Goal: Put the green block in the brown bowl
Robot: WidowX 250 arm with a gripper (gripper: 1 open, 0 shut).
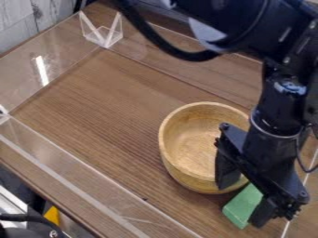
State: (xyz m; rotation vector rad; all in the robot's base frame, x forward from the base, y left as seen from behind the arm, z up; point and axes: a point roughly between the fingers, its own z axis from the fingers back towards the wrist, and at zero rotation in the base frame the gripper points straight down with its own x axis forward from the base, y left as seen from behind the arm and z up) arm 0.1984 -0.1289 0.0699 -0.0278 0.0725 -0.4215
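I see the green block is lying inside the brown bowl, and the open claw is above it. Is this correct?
Not quite. The green block is not inside the brown bowl; it lies on the wooden table just outside the bowl's rim, on the side nearer the camera. The camera view shows this. The rest holds: the open claw is above the block.

Lab test cell: wood-grain table (99, 102) fenced by clear acrylic walls (56, 51), black robot arm (267, 56) with cables overhead, bare staged work surface.
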